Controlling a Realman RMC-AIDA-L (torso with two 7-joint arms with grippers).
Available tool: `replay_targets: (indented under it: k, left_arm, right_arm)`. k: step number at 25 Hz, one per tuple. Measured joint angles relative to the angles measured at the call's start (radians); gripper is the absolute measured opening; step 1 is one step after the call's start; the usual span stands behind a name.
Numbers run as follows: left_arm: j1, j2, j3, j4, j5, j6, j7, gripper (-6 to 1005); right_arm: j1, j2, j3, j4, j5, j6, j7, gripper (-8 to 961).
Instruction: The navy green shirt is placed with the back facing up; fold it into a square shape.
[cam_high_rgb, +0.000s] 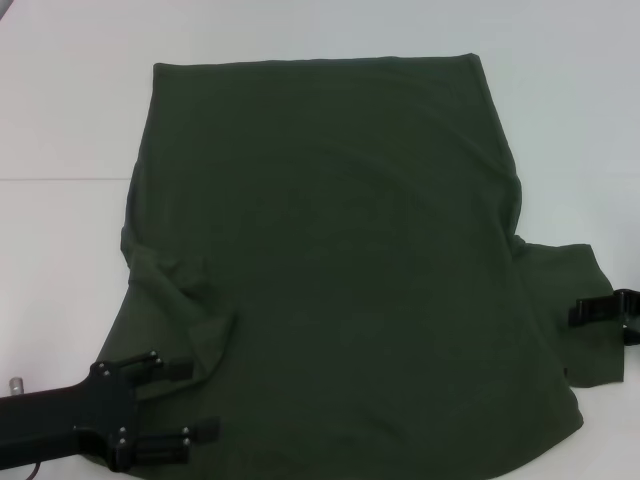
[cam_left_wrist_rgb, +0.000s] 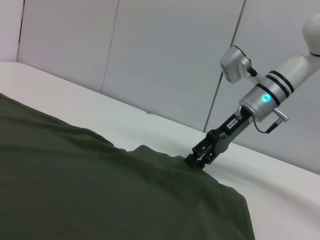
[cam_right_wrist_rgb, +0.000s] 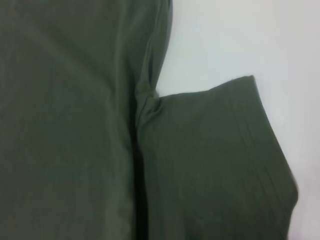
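At seven o'clock in your head view, nearest you, the left gripper (cam_high_rgb: 200, 398) sits low over the table with its two black fingers spread apart, just beside the rumpled left sleeve (cam_high_rgb: 180, 300) of the navy green shirt (cam_high_rgb: 340, 270). At three o'clock the right gripper (cam_high_rgb: 578, 313) meets the hem of the right sleeve (cam_high_rgb: 585, 345); the left wrist view shows its tips down on the fabric, but you cannot tell whether they are clamped. The shirt lies spread flat on the white table (cam_high_rgb: 60, 120), filling the centre, its straight hem reaching farthest out toward twelve o'clock.
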Motion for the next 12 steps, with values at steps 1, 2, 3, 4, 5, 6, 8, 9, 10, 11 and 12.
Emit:
replay_targets:
  k: [1,2,3,4,5,6,8,9,10,11,12]
  left_arm:
    - [0.000,0.000,0.000,0.000,0.000,0.000,0.000,890]
    - [0.000,0.000,0.000,0.000,0.000,0.000,0.000,890]
    - [0.000,0.000,0.000,0.000,0.000,0.000,0.000,890]
    - [0.000,0.000,0.000,0.000,0.001,0.000,0.000,890]
    - [0.000,0.000,0.000,0.000,0.001,0.000,0.000,890]
    - [0.000,0.000,0.000,0.000,0.001,0.000,0.000,891]
    - [0.000,0.000,0.000,0.000,0.001,0.000,0.000,891]
    - [0.000,-0.001,0.000,0.000,0.001,0.000,-0.001,891]
    - [0.000,-0.001,0.000,0.000,0.001,0.000,-0.001,891]
    - [0.000,-0.001,0.000,0.000,0.001,0.000,-0.001,891]
    - [0.000,-0.001,0.000,0.000,0.001,0.000,-0.001,891]
  right_arm:
    - [0.000,0.000,0.000,0.002,0.000,0.003,0.000,922]
    - [0.001,0.000,-0.001,0.004,0.000,0.005,0.000,922]
    - [0.001,0.000,-0.001,0.006,0.001,0.006,0.000,922]
    - [0.002,0.000,-0.001,0.008,0.002,0.009,0.000,922]
    - [0.002,0.001,-0.001,0.009,0.003,0.009,0.000,923]
    - [0.002,0.001,-0.001,0.010,0.003,0.010,0.000,923]
    - [0.003,0.004,-0.001,0.010,0.004,0.010,-0.001,923]
    - [0.005,0.005,-0.001,0.010,0.005,0.010,-0.001,923]
    - [0.007,0.007,-0.002,0.010,0.005,0.010,-0.001,923]
    - [0.008,0.009,-0.002,0.011,0.005,0.010,-0.001,923]
    - [0.011,0.010,-0.003,0.011,0.005,0.008,-0.001,923]
